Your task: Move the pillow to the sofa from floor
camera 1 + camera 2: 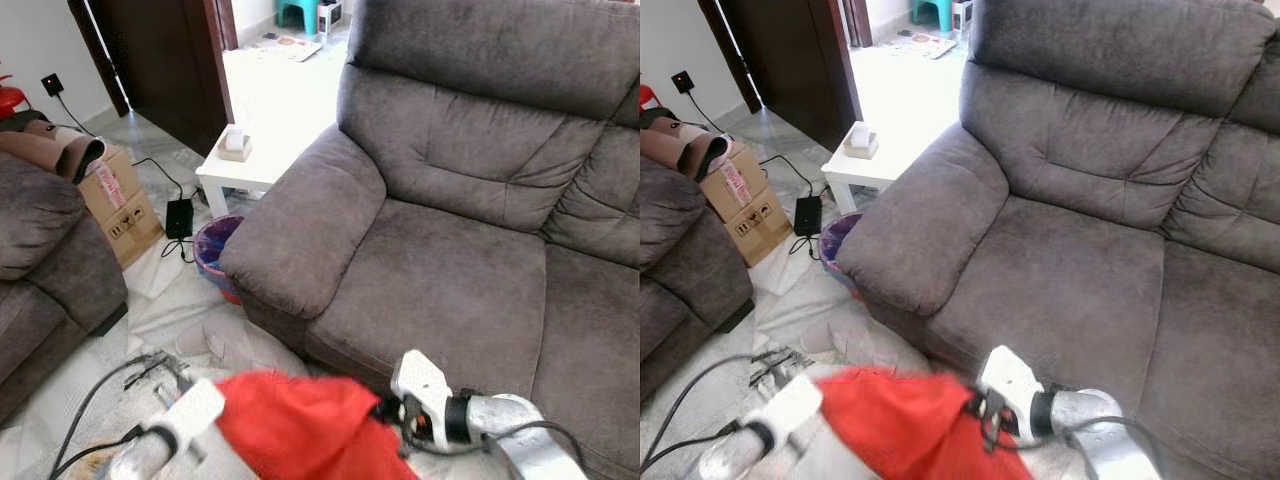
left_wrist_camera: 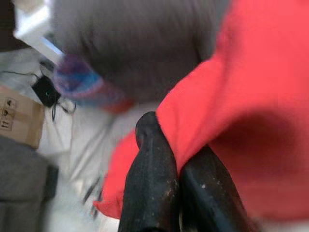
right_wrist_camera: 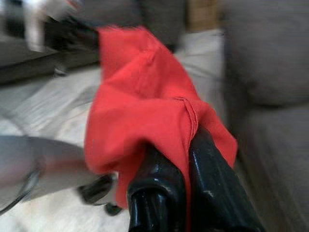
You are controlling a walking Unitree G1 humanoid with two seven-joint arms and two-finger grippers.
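Pillow (image 1: 300, 425), red, is up off the floor, pinched between left tool (image 2: 176, 164) and right tool (image 3: 186, 145), both clamped on its fabric, near the sofa (image 1: 450, 290) front edge. Pickup looks done; placing on the seat remains.

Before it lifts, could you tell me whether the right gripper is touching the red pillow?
Touching: the right wrist view shows the right gripper with its fingers pinching the red pillow.
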